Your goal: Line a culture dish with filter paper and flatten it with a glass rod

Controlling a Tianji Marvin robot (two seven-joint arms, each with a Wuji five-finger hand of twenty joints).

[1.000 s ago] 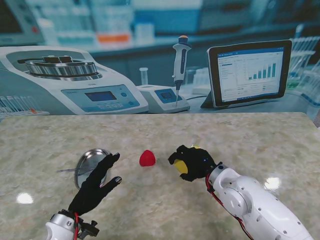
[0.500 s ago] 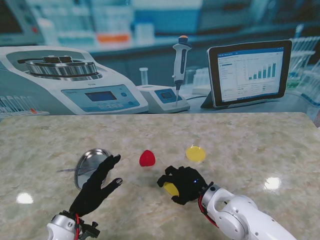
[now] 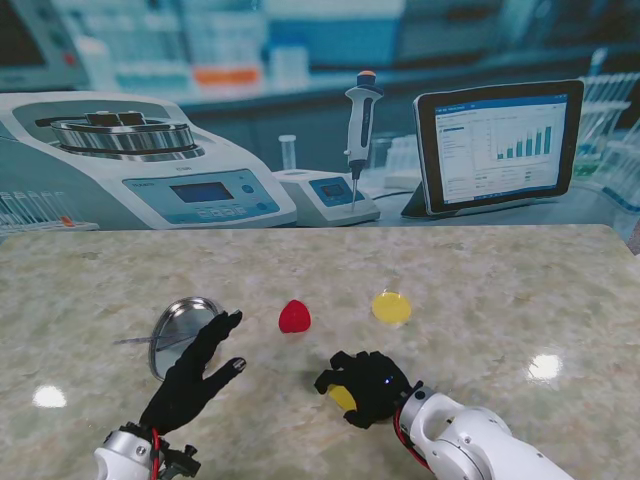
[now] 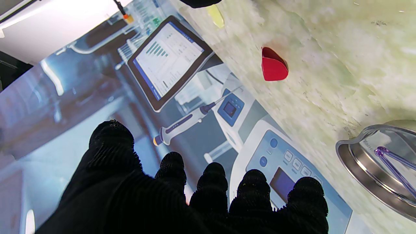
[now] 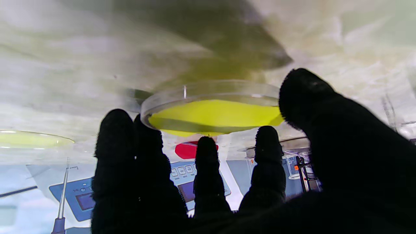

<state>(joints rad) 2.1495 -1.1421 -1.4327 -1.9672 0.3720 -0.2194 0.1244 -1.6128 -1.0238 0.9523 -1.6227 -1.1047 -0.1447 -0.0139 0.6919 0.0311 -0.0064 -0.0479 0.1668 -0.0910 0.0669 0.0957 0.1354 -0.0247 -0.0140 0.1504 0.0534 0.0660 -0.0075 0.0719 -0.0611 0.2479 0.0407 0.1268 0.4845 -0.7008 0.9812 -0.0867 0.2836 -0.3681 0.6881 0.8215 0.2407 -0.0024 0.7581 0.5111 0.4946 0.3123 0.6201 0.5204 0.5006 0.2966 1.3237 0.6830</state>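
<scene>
Table (image 3: 500,290): marbled top; its near edge is cut off by the frame.
Right hand (image 3: 365,387): fingers curled round a clear dish (image 5: 211,109) with a yellow lining, held close over the table; the hand covers most of the dish from the stand view.
Left hand (image 3: 193,372): fingers spread, holding nothing, just beside the metal tray (image 3: 170,330).
Metal tray: kidney-shaped, partly hidden by the left fingers; a thin purple rod (image 4: 395,165) lies across it, hard to make out.
Second yellow disc (image 3: 391,306): flat on the table, farther from me.
Red piece (image 3: 294,317): between tray and disc; what it is cannot be told.
</scene>
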